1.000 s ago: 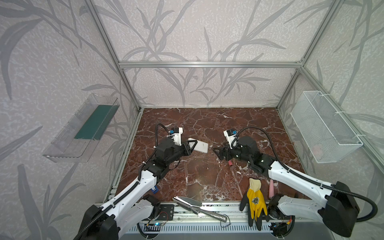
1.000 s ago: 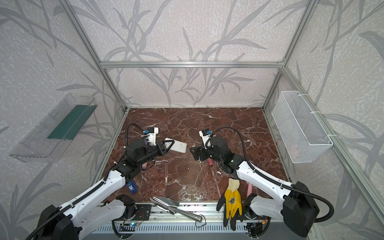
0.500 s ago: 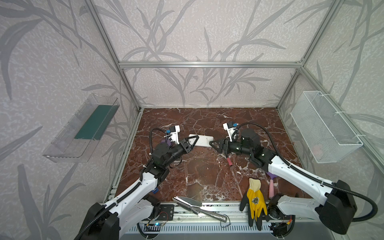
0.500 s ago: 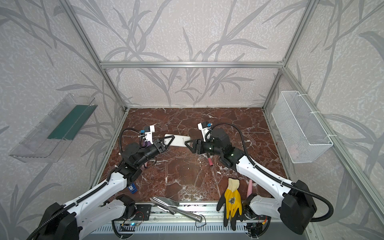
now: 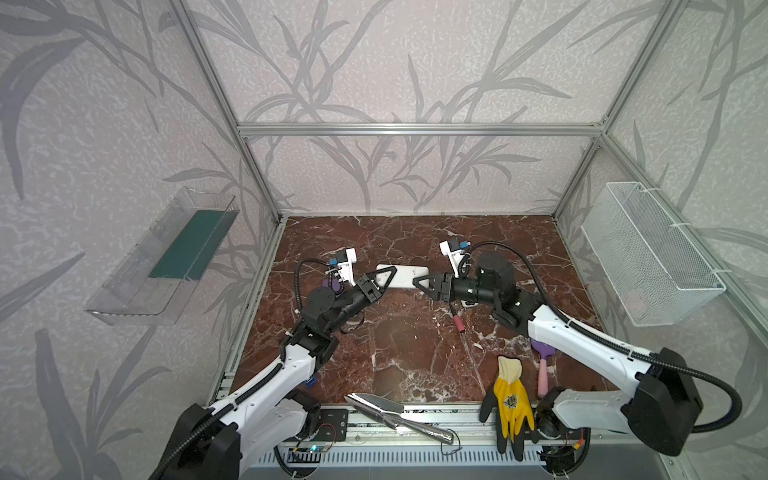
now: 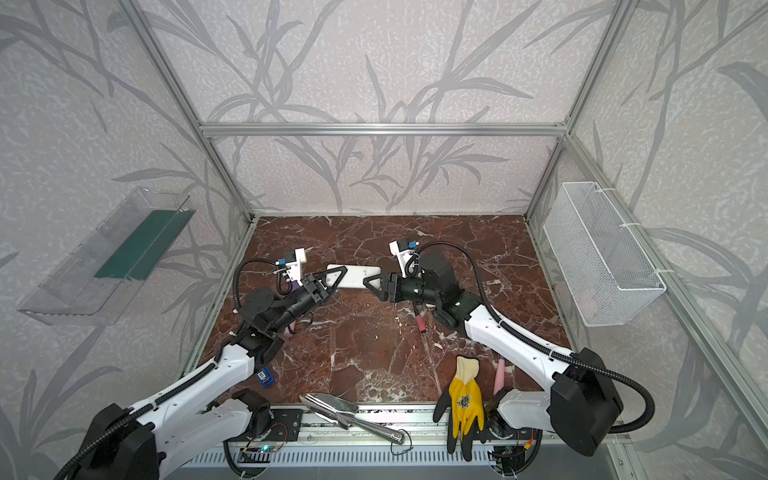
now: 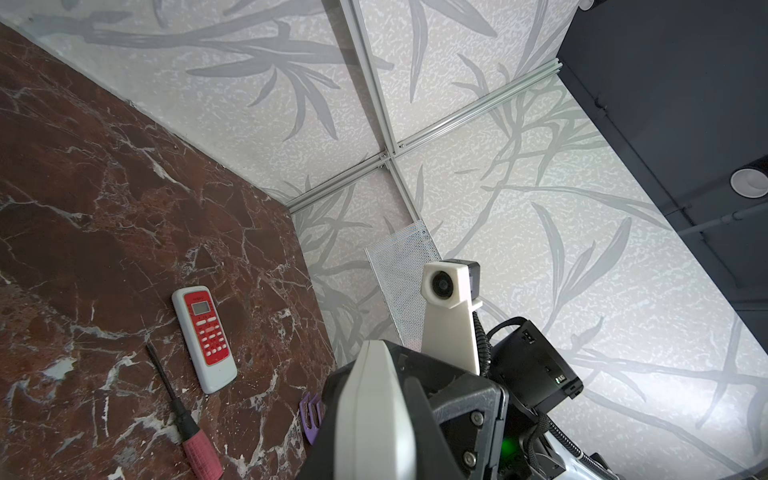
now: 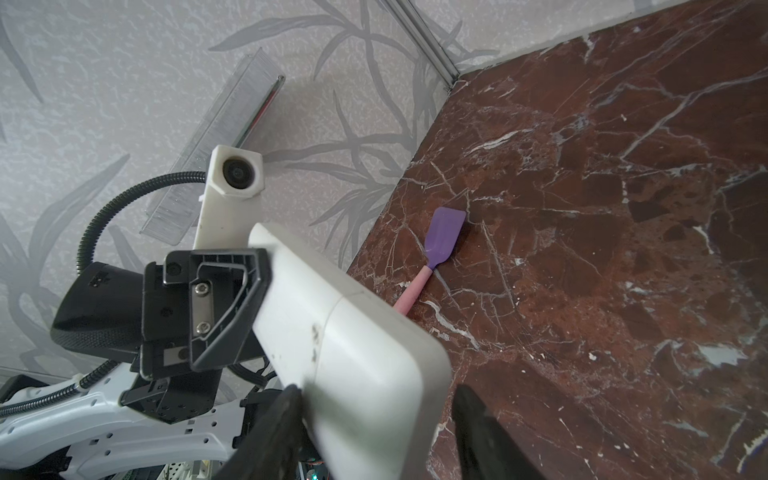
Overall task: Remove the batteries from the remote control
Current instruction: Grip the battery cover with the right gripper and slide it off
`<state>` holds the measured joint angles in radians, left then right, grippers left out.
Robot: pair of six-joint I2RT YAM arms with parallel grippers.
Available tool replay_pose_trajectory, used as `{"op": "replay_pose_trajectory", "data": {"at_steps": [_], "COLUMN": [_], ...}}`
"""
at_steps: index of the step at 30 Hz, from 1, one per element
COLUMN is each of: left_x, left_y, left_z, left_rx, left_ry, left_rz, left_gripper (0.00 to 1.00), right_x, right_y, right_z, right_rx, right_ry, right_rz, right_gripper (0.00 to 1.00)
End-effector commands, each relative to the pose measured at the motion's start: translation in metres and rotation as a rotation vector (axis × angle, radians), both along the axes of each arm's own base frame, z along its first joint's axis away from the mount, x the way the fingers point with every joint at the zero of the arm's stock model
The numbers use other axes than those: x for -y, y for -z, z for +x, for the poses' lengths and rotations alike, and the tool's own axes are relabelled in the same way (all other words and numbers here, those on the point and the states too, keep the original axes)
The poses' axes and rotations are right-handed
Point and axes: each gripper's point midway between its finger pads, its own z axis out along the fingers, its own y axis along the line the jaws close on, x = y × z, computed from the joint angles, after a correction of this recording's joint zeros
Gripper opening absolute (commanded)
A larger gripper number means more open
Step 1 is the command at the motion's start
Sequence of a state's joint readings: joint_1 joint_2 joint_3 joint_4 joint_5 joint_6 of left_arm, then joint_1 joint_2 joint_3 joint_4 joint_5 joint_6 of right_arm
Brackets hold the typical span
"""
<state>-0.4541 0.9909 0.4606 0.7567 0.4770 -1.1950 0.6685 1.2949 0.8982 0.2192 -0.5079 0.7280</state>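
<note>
The left gripper (image 5: 385, 279) holds one end of the white remote (image 5: 405, 275) in its jaws; the shell is likely light, rigid and slippery. The right gripper (image 5: 420, 282) straddles the other end with its jaws part-open: grip across the side edges.

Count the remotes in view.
2. A white remote in the left pincer, far end inside the right pincer; a red-buttoned remote flat on the table. More could be hidden.

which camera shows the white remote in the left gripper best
The right wrist view: the white remote fills the foreground, a seam across it plain. Both top views show it small, between the left gripper and right gripper. The left wrist view catches only its narrow edge, close up.
</note>
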Motion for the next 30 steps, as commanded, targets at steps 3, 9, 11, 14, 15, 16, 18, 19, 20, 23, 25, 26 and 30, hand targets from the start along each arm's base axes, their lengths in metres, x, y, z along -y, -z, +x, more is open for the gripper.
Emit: {"op": "replay_pose_trajectory", "data": {"at_steps": [3,9,11,14,15,16,18,19,20,23,25,26,30], "left_x": [0.002,0.001,0.001,0.000,0.000,0.000,0.000,0.000,0.000,0.000,0.000,0.000,0.000], "left_y": [-0.021,-0.029,-0.033,-0.036,-0.037,-0.037,-0.035,-0.034,-0.032,-0.030,-0.027,-0.026,-0.020], "left_z": [-0.008,-0.009,-0.010,-0.011,-0.011,-0.011,-0.011,-0.010,-0.009,-0.008,-0.006,-0.005,-0.003], "left_rx": [0.055,0.069,0.074,0.077,0.078,0.077,0.069,0.063,0.056,0.044,0.031,0.027,0.003], "left_ry": [0.045,0.055,0.061,0.062,0.063,0.063,0.061,0.060,0.059,0.054,0.051,0.048,0.044], "left_rz": [-0.075,-0.123,-0.137,-0.148,-0.150,-0.150,-0.149,-0.148,-0.147,-0.152,-0.154,-0.154,-0.157], "left_gripper": [0.00,0.00,0.00,0.00,0.00,0.00,0.00,0.00,0.00,0.00,0.00,0.00,0.00], "right_x": [-0.006,-0.002,0.003,0.008,0.008,0.008,0.006,0.004,0.003,0.002,0.002,0.002,0.004], "right_y": [-0.020,-0.014,-0.011,-0.010,-0.010,-0.011,-0.013,-0.013,-0.014,-0.010,-0.009,-0.008,-0.004], "right_z": [0.008,0.011,0.013,0.015,0.015,0.014,0.012,0.012,0.013,0.015,0.016,0.017,0.018], "right_rx": [0.030,0.021,0.015,0.013,0.016,0.019,0.032,0.030,0.028,0.020,0.017,0.017,0.017], "right_ry": [-0.020,-0.009,0.004,0.011,0.009,0.003,-0.019,-0.026,-0.030,-0.028,-0.024,-0.023,-0.013], "right_rz": [0.064,0.058,0.057,0.069,0.069,0.069,0.070,0.067,0.066,0.050,0.041,0.037,0.011], "right_gripper": [0.45,0.30,0.28,0.27,0.28,0.30,0.35,0.36,0.38,0.40,0.41,0.42,0.49]}}
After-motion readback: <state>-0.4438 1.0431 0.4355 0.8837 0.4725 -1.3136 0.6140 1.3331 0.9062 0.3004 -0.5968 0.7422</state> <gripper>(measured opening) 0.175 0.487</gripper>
